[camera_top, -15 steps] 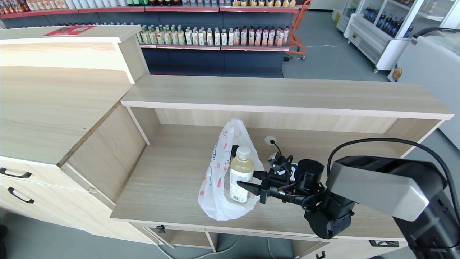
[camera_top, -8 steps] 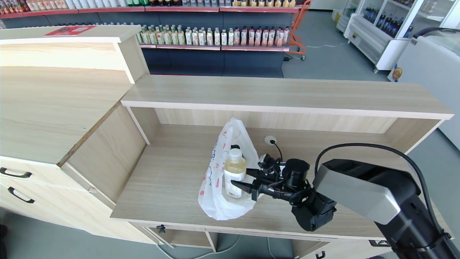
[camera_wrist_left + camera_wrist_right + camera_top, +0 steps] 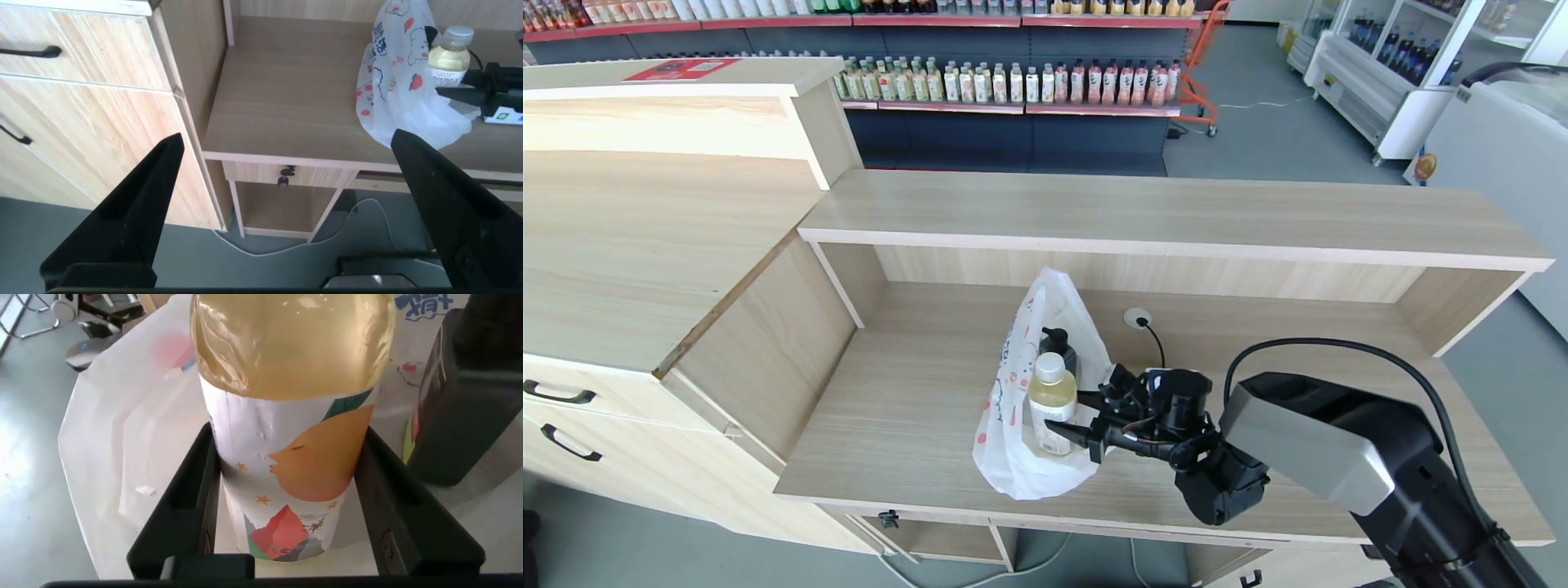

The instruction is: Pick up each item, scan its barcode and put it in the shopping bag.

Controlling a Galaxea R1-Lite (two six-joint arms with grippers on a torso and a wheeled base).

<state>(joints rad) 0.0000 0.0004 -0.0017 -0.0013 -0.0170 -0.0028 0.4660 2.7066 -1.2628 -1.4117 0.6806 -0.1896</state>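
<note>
Bottle (image 3: 1052, 402) of pale yellow drink, white cap up, stands upright in the mouth of the shopping bag (image 3: 1011, 425), near the middle of the lower counter (image 3: 907, 408). The right gripper (image 3: 1065, 411) comes in from 4 o'clock and has the bottle clamped at its label, one finger on each side. The close view along the wrist confirms it: both jaws press against the bottle (image 3: 294, 416) low on the label, and the bag (image 3: 139, 433) shows around and behind it. A low grip on the body probably keeps the bottle vertical as it goes in, so it settles on its base. Whether the base already rests on the counter cannot be told.

A dark pump bottle (image 3: 1058, 343) sits in the bag at 12 o'clock of the drink, just beside it. The bag's mouth faces 3 o'clock, towards the arm, which suits a sideways entry.

The left gripper (image 3: 286, 204) hangs well off at 8 o'clock, before the counter's front edge, fingers spread wide and holding nothing.

Judgement: placing step in hand; release not yet made.
</note>
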